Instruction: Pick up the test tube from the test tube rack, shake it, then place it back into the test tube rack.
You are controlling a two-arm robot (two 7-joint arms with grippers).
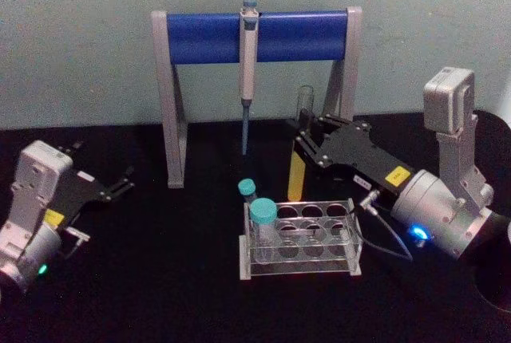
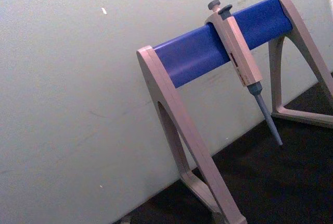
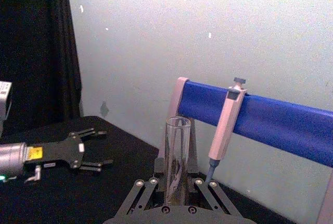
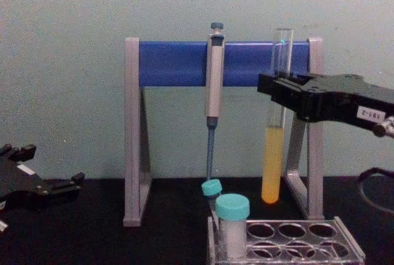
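- The pick-up is done: the test tube [image 4: 273, 160] is out of the test tube rack [image 1: 295, 268] and hangs in the air behind the rack and above it, its round bottom clear of the top plate in the chest view.
- You cannot tell from here whether the shake has happened. The yellow-orange liquid sits level in the lower part of the tube, so I would treat the shake as not yet done.
- The return to the rack is certainly left. Most of the rack's holes are free; two teal-capped tubes [image 1: 263, 214] fill its left end.
- Your right gripper [image 1: 306, 137] has its jaws clamped on the tube's clear upper part, above the liquid, with the open mouth standing up past the jaws.
- The right arm reaches in from the right side, its wrist nearly level and its jaws pointing toward the pipette stand [image 1: 255, 36]. The tube stands close to upright, just in front of the stand's right leg.
- The hanging pipette [image 1: 248, 56] is near the tube on its left, so I judge that a wide shake could strike it or the stand's leg.
- Your left gripper [image 3: 103, 147] hovers low over the black surface [image 1: 160, 279] at the far left, well apart from the rack, jaws apart and holding nothing.
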